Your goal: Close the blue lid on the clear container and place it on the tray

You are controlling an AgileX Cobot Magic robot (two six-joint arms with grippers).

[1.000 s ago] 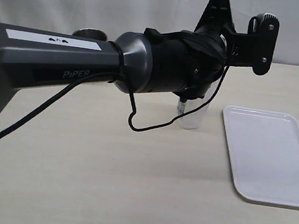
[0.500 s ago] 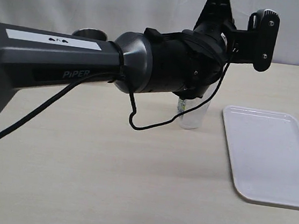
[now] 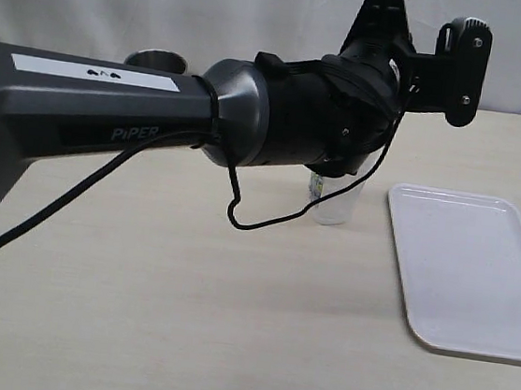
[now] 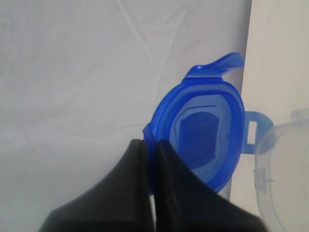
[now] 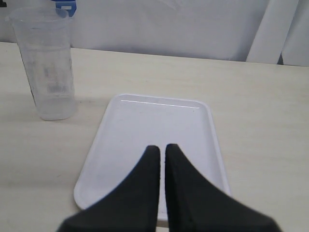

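Observation:
My left gripper is shut on the edge of the blue lid, which hangs in the air with its underside facing the camera and its flaps sticking out. The clear container's rim shows just beside the lid. In the exterior view only the base of the clear container shows, upright on the table under the left arm's wrist. From the right wrist, the container stands upright beside the white tray, with a bit of the lid above its rim. My right gripper is shut and empty over the tray's near end.
The left arm stretches across the exterior view and hides its own gripper and the lid there. A steel cup stands behind it at the back left. The tray lies on the table to the right of the container.
The left arm's wrist has shifted slightly up over the container. The right gripper and the tray have not moved.

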